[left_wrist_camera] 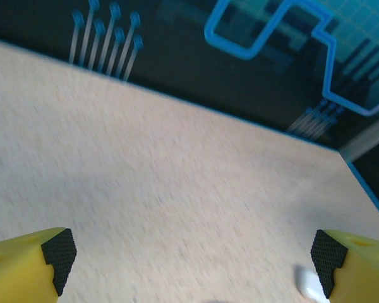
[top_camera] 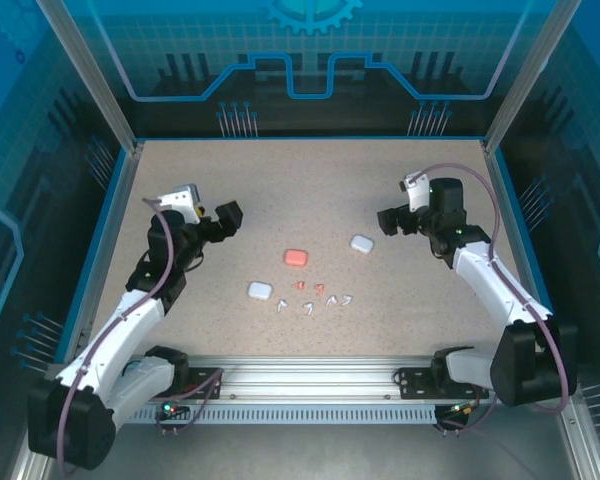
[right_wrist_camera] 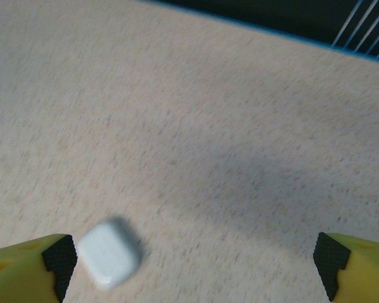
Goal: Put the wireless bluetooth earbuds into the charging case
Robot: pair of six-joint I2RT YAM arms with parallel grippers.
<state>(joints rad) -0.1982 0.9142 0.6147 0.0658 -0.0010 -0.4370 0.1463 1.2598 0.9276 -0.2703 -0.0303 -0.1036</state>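
Currently nothing is gripped by either arm. The left gripper (top_camera: 225,218) is spread wide; in its wrist view only bare table (left_wrist_camera: 177,164) is seen between the pads (left_wrist_camera: 58,252), with a blurred white blob beside one pad. The right gripper (top_camera: 388,220) is likewise spread wide and empty, with the right white case (top_camera: 362,243) seen just beside one pad (right_wrist_camera: 58,255) in its wrist view.

The six earbuds are laid loose on the table, mid-front, between the arms. Two red earbuds (top_camera: 300,285) are placed just below the red case (top_camera: 296,258). Four white earbuds (top_camera: 308,310) are scattered close below and right of them, beside the left white case (top_camera: 260,291). No earbud is seated in a case.
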